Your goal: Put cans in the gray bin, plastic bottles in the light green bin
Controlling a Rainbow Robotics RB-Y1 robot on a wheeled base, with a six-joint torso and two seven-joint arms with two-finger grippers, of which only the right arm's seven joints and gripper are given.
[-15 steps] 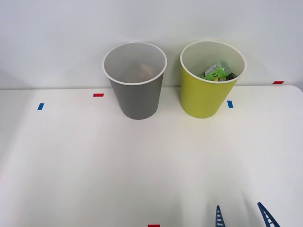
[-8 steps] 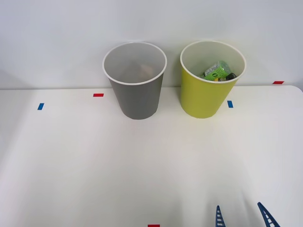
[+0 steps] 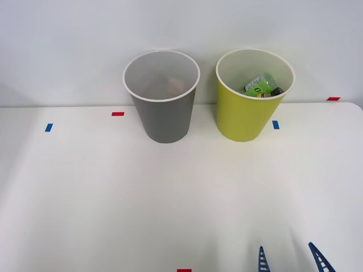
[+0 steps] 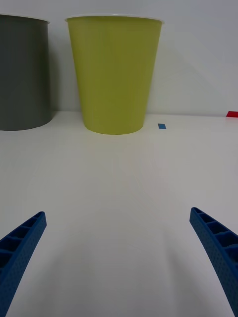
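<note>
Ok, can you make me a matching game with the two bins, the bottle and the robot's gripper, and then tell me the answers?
Things:
1. gray bin
2. light green bin
3. green-labelled bottle
4. right gripper

Matches:
A. open, low over the near edge of the table
B. lying inside a bin
C. standing on the robot's left of the other bin
D. has a bottle in it

Pairs: 1-C, 2-D, 3-B, 4-A
</note>
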